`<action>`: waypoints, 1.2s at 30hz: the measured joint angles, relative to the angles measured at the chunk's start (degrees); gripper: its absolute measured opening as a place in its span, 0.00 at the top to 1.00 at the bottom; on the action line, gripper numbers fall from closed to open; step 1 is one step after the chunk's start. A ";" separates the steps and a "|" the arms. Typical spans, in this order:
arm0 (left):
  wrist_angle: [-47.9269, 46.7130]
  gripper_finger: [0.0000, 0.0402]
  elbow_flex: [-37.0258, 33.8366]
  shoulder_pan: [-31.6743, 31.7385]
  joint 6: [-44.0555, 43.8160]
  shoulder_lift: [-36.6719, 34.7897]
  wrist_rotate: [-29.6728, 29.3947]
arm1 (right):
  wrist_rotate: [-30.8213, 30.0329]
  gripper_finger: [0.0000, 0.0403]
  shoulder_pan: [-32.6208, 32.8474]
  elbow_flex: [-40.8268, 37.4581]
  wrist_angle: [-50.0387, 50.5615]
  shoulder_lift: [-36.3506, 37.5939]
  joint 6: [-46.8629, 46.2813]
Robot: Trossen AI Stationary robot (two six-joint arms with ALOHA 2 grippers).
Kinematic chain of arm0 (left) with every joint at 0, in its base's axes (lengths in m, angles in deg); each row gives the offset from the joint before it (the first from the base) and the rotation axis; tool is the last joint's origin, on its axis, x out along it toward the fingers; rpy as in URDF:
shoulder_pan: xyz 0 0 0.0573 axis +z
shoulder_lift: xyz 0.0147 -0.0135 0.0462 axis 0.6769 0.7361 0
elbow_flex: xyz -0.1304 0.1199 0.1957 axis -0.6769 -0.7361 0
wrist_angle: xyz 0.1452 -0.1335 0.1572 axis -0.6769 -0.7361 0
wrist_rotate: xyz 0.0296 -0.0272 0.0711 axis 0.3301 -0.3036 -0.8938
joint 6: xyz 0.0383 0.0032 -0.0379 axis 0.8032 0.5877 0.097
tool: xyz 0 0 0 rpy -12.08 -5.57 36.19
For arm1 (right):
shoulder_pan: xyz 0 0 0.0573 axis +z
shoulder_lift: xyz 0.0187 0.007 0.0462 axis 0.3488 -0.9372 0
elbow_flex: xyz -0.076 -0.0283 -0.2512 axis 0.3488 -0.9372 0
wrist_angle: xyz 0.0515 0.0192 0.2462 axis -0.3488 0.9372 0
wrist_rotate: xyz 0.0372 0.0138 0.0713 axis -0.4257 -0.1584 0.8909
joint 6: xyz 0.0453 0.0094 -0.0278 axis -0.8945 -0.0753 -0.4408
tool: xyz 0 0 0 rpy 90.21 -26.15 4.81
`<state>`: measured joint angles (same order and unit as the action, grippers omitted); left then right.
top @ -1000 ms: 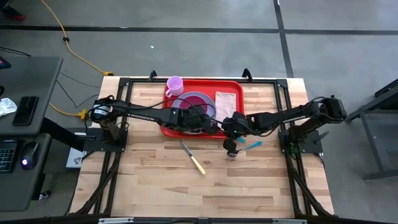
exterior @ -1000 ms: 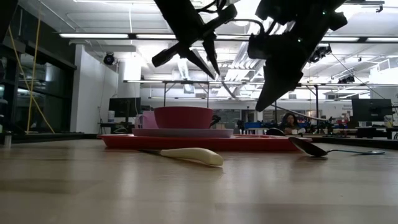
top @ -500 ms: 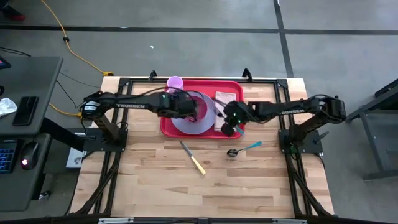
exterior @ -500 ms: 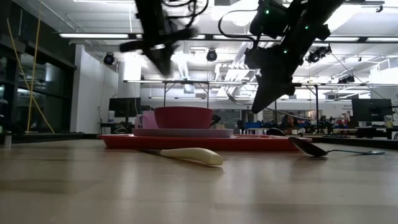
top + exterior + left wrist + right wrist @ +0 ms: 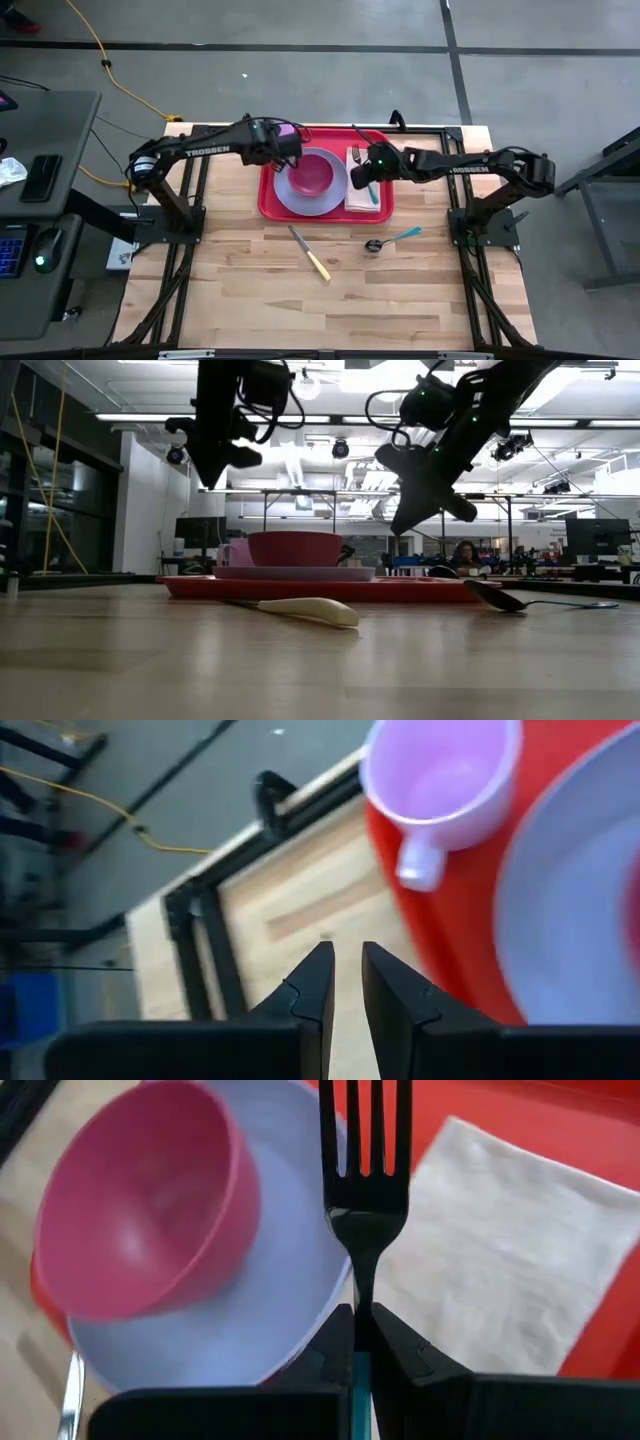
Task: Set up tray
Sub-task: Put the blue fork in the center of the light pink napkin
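The right pincer (image 5: 353, 1342) is clenched on a fork (image 5: 362, 1175), holding it up over the red tray (image 5: 381, 205), which sits at 12 o'clock on the worktop (image 5: 300, 300). The step looks like putting the fork down on the napkin (image 5: 500, 1260), beside the plate (image 5: 312, 195) with the pink bowl (image 5: 314, 173). Next it should lower the fork flat and let go. The left pincer (image 5: 343, 975) has a small gap and holds nothing, near the cup (image 5: 437, 790). A second ago the left pincer was over the plate and the right one was nearer 6 o'clock, by the spoon (image 5: 392, 239).
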<state>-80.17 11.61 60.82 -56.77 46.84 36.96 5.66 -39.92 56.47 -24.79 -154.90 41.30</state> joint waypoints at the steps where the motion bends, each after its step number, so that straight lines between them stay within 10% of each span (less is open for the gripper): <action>1: -0.21 0.79 -0.38 0.67 0.84 0.00 -0.78 | -0.44 1.00 -0.10 0.00 0.04 0.00 -1.34; 19: 9.07 0.79 -14.73 9.93 12.67 -10.77 -6.18 | -6.38 1.00 -0.13 -0.04 -2.36 0.00 -14.89; 36: 26.96 0.79 -25.13 21.67 31.86 -34.85 15.55 | -3.85 1.00 -0.11 -0.07 -3.15 -4.26 -22.64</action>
<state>-53.21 -13.52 82.49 -24.91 11.99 52.51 1.80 -40.03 56.40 -27.93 -159.16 18.66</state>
